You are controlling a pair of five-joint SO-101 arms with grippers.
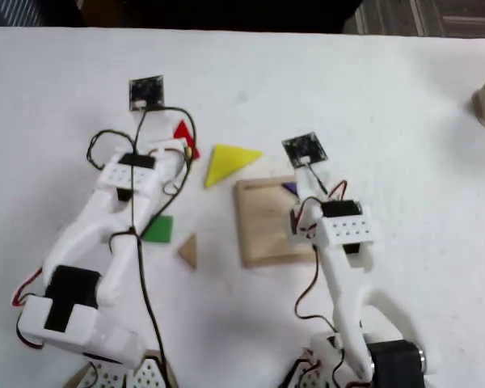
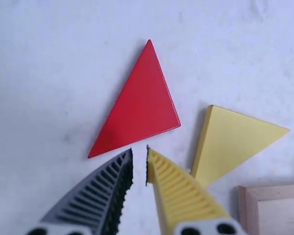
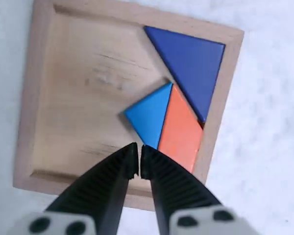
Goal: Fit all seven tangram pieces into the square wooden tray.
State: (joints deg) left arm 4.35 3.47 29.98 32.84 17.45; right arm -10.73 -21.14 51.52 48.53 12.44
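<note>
Left claw [image 2: 139,157]: fingers all but closed, a thin slit between the tips, nothing held. It hangs just off one edge of the red triangle [image 2: 139,105], which lies flat on the counter [image 1: 388,97]. The yellow triangle [image 2: 230,142] lies just beside the red one, not touching it, near a corner of the wooden tray [image 2: 250,198].

Right claw [image 3: 138,155]: likewise nearly closed and empty, above the tray's rim. Inside we count three pieces packed toward one side, edges meeting: dark blue triangle [image 3: 191,63], light blue triangle [image 3: 149,115], orange piece [image 3: 179,134]. A green piece [image 1: 158,229] and a tan triangle [image 1: 188,250] lie on the counter by the left arm.

Judgement: three of seven seated. The step in hand looks like pickup of the red triangle. Next, we expect the left claw must open, straddle the thin piece and pinch its edges. The right claw need not clear the tray first.
</note>
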